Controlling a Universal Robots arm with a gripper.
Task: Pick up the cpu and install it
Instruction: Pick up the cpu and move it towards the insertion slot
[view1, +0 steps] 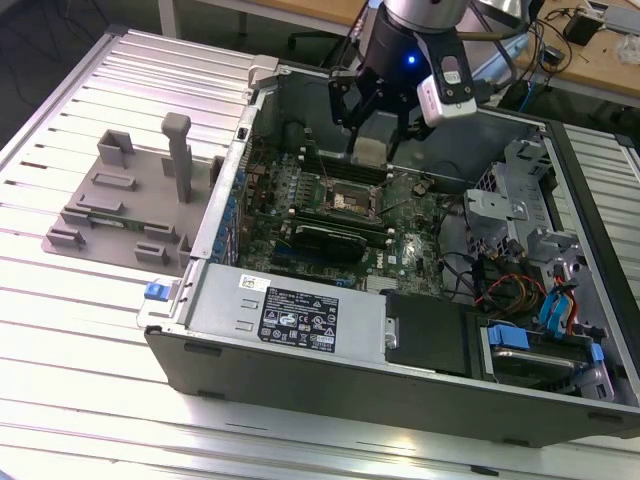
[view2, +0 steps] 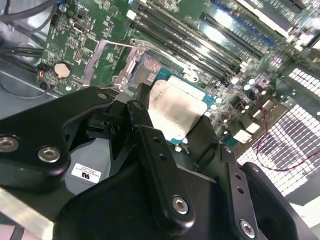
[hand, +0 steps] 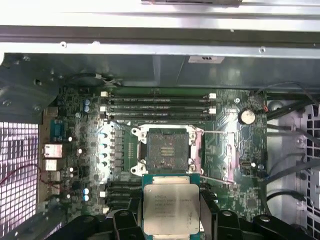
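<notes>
My gripper (hand: 171, 220) pinches the cpu (hand: 170, 202) by two opposite edges, its metal plate facing the first wrist view's camera. In the exterior view the cpu hangs at twelve o'clock from the open motherboard socket (view1: 352, 198), not seated. Memory slots (hand: 157, 102) flank the socket.

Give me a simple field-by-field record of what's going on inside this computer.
Setting: open computer case on a slatted metal table
Hold: gripper shut on the chip
Chip position: flat, silvery side up, above the circuit board
Socket: socket open and empty, chip not yet in it
Nearby: grey plastic tray beside the case, on the exterior view's left
</notes>
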